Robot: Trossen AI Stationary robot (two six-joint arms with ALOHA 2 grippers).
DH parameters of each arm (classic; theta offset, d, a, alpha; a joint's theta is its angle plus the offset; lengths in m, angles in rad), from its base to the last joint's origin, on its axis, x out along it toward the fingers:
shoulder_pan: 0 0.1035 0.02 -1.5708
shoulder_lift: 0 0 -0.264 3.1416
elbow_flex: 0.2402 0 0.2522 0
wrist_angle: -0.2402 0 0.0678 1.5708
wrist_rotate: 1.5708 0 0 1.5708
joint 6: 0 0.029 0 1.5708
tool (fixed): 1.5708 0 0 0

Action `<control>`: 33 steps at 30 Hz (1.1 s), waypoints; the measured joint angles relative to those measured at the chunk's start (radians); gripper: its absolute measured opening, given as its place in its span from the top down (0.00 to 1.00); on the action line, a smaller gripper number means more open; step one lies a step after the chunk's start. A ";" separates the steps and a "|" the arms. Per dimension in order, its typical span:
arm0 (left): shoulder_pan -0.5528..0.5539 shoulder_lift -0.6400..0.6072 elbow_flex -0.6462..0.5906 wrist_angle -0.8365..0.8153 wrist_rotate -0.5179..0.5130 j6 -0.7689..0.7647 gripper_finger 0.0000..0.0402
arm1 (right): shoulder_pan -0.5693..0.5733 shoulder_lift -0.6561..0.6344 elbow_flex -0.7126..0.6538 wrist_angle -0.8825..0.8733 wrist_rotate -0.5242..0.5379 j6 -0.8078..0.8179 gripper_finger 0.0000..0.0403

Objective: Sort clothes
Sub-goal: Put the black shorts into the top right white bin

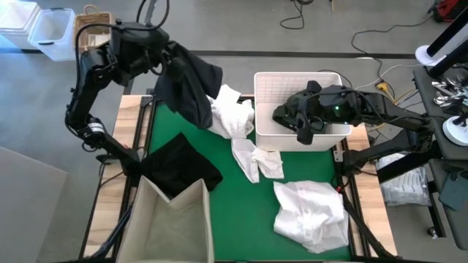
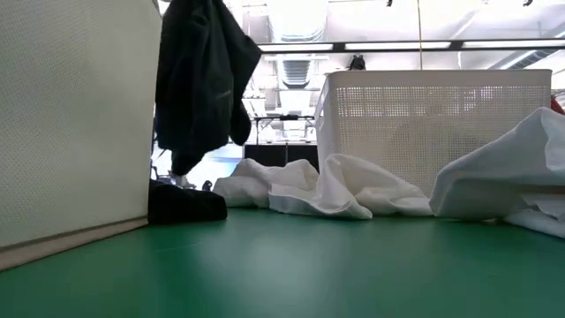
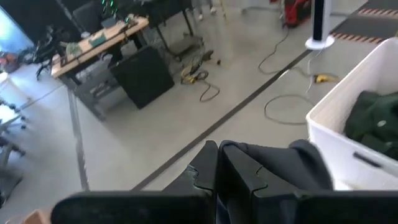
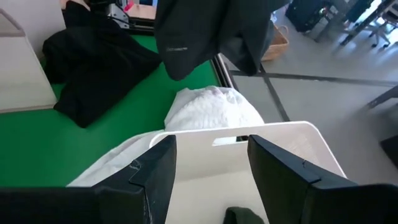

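Note:
My left gripper is raised over the table's far left corner, shut on a dark garment that hangs from it. My right gripper stands open above the white basket, nothing between its fingers. A dark green garment lies in the basket. A black garment lies on the green table, against the beige bin's far side. White clothes lie beside the basket, at mid-table and at the near right. My left gripper pinches a bunched upper part of the dark garment between its two shut fingers. The fingers come roughly level, slanting a little down. The garment hangs slack below them, its lower end clear of the table and above the black garment.
The beige bin stands at the near left; in the low view its wall fills the left side. Bare green table lies between the bin and the near-right white heap. White boxes stand on the floor beyond.

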 joint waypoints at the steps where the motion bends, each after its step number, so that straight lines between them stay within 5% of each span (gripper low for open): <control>1: -0.010 0.000 0.000 0.021 0.000 0.005 1.00 | 0.000 0.000 0.000 0.005 0.002 0.000 0.52; 8: -0.076 -0.012 -0.004 0.171 0.001 0.040 1.00 | 0.000 0.000 0.000 0.005 0.052 0.001 0.52; 18: -0.152 0.006 0.001 0.419 0.142 0.043 1.00 | 0.000 -0.064 0.012 0.013 0.130 0.038 0.52; 24: -0.156 0.034 -0.001 0.345 0.141 0.016 1.00 | 0.002 -0.222 -0.017 -0.006 0.130 0.127 0.52; 33: -0.156 0.117 -0.002 -0.009 0.140 0.009 1.00 | 0.002 -0.426 -0.240 0.058 0.129 0.197 0.52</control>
